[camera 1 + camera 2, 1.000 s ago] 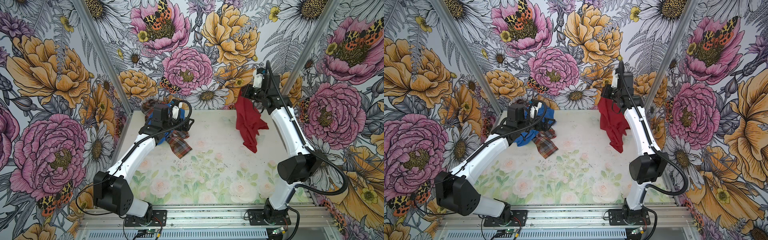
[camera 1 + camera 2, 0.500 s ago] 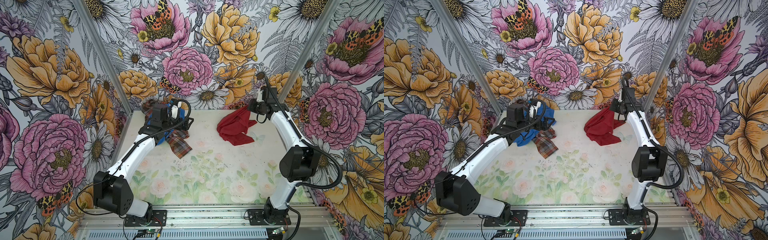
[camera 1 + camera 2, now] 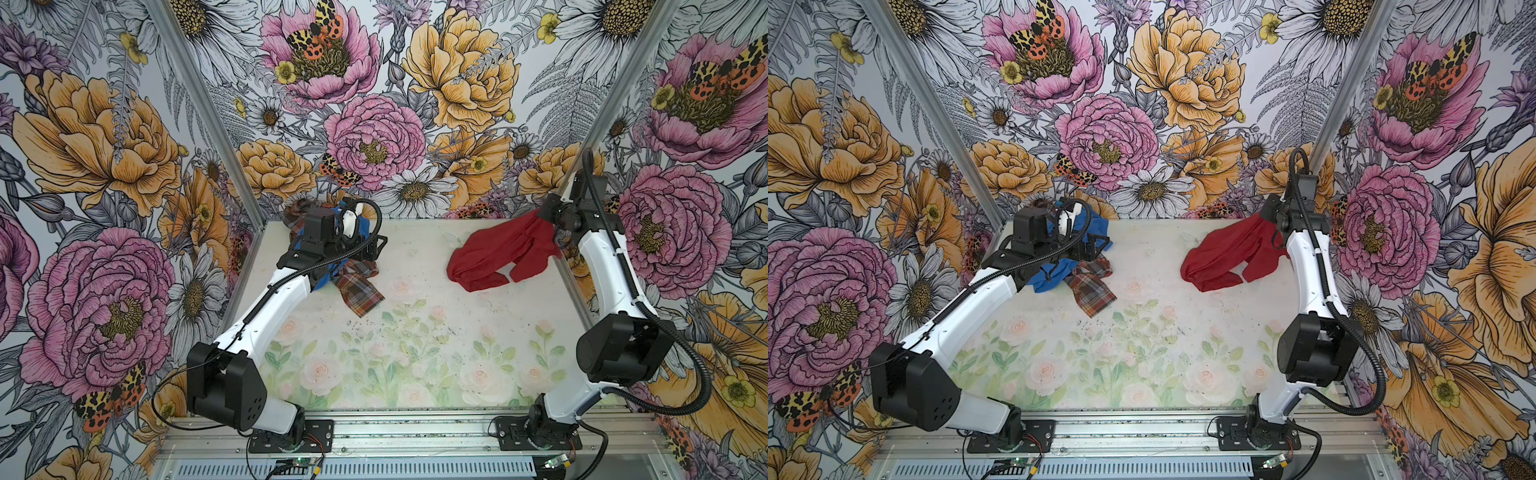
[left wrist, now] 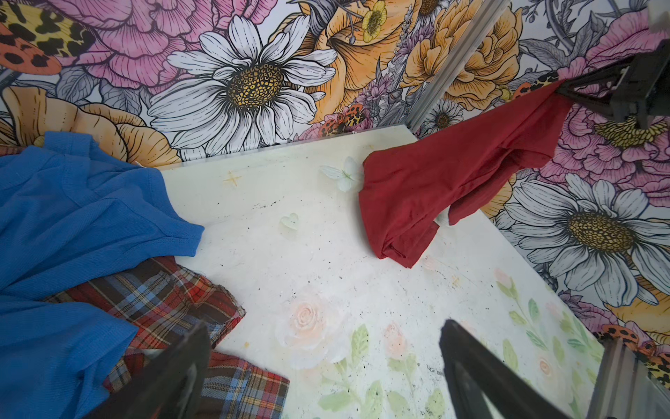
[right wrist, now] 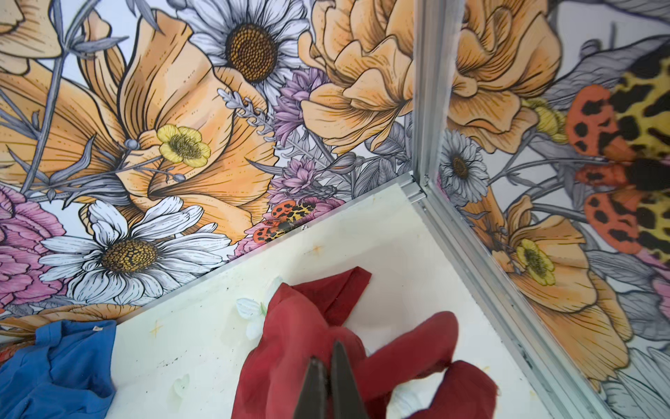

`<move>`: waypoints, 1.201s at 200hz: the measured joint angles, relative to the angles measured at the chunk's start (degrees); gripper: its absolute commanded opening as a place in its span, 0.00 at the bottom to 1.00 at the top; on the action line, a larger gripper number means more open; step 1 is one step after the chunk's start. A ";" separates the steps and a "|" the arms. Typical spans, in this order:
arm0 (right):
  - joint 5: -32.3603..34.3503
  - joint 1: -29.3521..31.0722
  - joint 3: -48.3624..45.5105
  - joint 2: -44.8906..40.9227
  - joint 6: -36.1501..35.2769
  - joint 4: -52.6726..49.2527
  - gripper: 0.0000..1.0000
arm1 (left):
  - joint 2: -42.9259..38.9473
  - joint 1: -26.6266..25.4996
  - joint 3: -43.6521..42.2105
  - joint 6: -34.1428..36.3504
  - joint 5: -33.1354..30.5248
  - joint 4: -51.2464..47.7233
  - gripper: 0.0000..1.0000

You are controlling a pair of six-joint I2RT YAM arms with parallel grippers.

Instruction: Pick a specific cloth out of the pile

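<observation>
The red cloth point(image 3: 498, 253) lies on the table point(image 3: 415, 332), well apart from the pile point(image 3: 345, 274). One end is raised, and my right gripper point(image 5: 328, 359) has its fingers clamped together on it. My left gripper point(image 4: 322, 337) hangs at the pile's edge, beside the blue cloth point(image 4: 72, 203) and the plaid cloth point(image 4: 163, 301), with its fingers wide apart.

bold floral walls point(image 3: 374, 124), pale rose-printed floor point(image 3: 415, 345)

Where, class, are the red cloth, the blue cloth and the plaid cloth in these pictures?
red cloth point(image 3: 490, 255): in a top view, on its spread middle.
blue cloth point(image 4: 72, 203): in the left wrist view, on its broad upper fold.
plaid cloth point(image 3: 1092, 293): in a top view, on its outstretched flap.
</observation>
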 measured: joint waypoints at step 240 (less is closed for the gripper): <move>-10.34 8.04 -6.78 21.29 1.84 5.22 0.00 | 1.42 0.26 0.13 -0.13 4.61 0.09 0.99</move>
